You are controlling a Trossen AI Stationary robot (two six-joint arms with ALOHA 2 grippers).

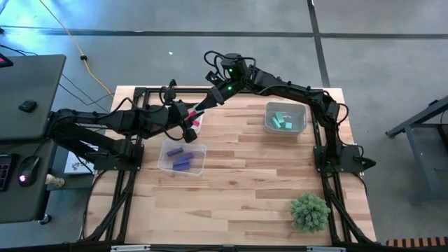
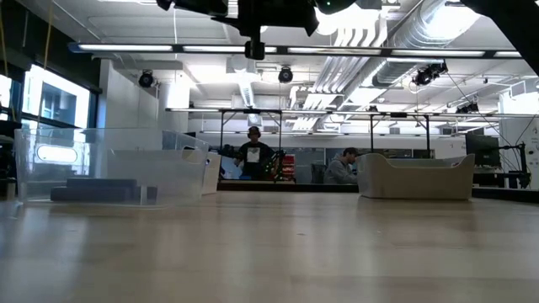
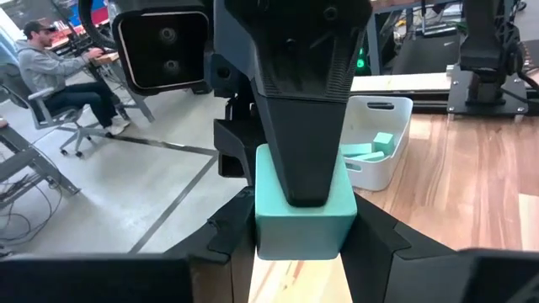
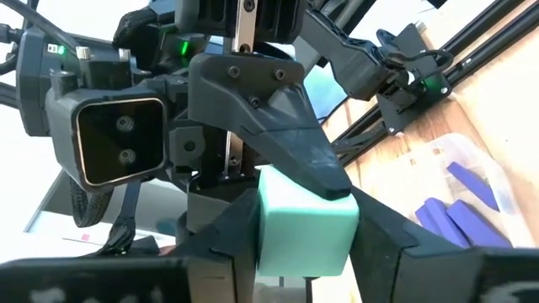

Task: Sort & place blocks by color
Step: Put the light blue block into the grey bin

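My two grippers meet above the far-left part of the table, left gripper and right gripper, both shut on one teal-green cube. The cube also fills the middle of the right wrist view. Purple blocks lie in a clear bin just nearer than the grippers. Several teal-green blocks lie in a white bin at the far right. Something red-pink shows under the grippers; what it is I cannot tell. My left gripper pinches the teal-green cube by two opposite side faces, coming about level from the table's left. The cube is lifted clear of the table. My right gripper pinches the same cube by its side faces, slanting in from the far right. One finger of each gripper lies over a face that the other leaves free.
A bushy green plant ball sits at the near right corner. The low view shows the clear bin on the left and the white bin on the right. People sit at desks in the room beyond. Bare wood lies in the middle.
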